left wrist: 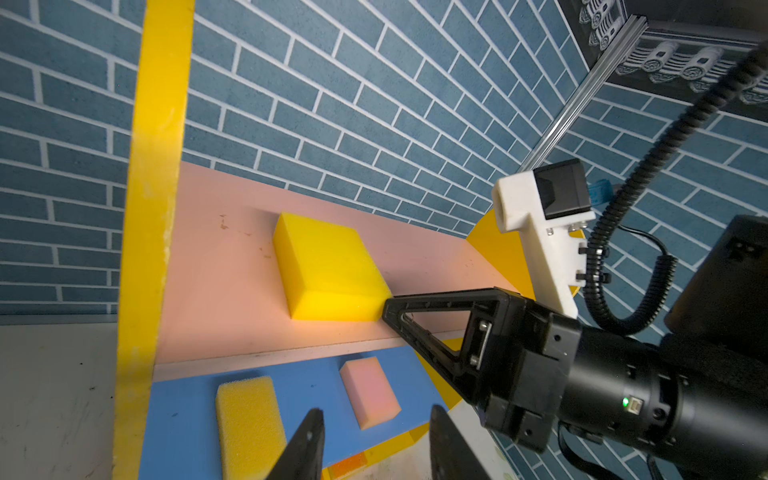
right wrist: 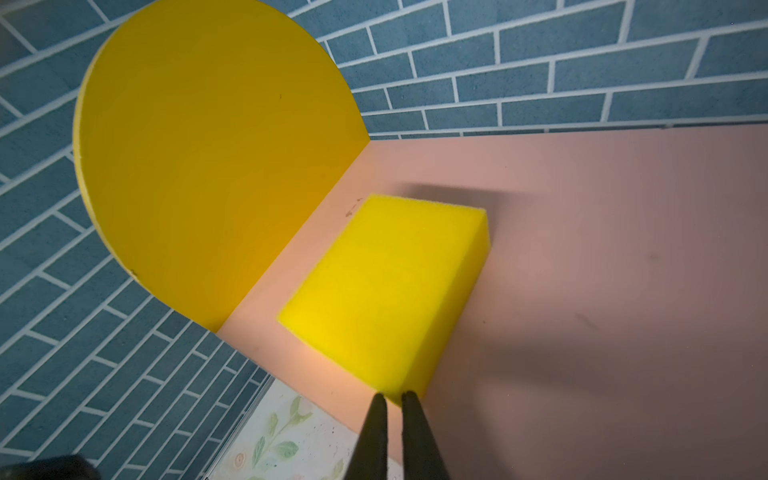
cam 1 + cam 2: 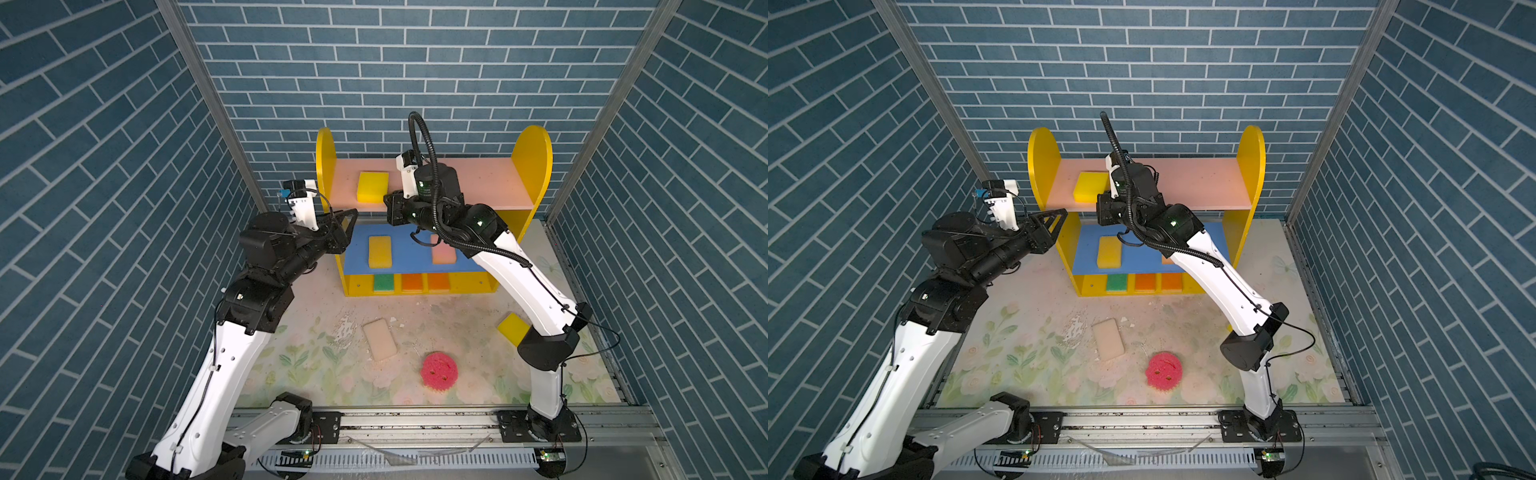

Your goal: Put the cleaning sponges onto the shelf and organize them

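Yellow sponge lies on the pink board of the shelf. Right jaws, pressed together, sit at its front corner; left jaws spread, empty. Light, squashy foam, probably best pinched across its sides.

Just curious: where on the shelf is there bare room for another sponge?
Roomiest: pink board, from the bright yellow sponge to the right side panel. Narrower: blue board, between pale yellow sponge and pink sponge. Crowded: the base, three sponges side by side.
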`<action>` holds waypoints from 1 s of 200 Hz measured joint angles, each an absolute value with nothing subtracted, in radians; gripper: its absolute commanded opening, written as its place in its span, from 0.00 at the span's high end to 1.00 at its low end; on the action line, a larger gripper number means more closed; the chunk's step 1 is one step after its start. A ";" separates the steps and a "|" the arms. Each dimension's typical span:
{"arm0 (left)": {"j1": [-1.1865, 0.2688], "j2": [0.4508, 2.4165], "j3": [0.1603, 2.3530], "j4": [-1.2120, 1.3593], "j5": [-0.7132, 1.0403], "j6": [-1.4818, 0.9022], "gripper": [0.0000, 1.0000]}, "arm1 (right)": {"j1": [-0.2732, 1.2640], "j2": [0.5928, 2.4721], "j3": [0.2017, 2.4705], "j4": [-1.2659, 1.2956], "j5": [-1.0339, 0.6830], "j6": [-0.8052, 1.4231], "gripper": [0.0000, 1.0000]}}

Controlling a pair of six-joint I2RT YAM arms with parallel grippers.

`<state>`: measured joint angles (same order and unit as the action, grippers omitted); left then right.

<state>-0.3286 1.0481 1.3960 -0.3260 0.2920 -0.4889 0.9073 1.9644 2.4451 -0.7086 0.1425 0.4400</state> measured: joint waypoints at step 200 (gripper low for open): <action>-0.329 1.047 1.396 -0.331 0.289 -0.482 0.55 | 0.888 1.907 2.355 -0.660 0.173 0.440 0.89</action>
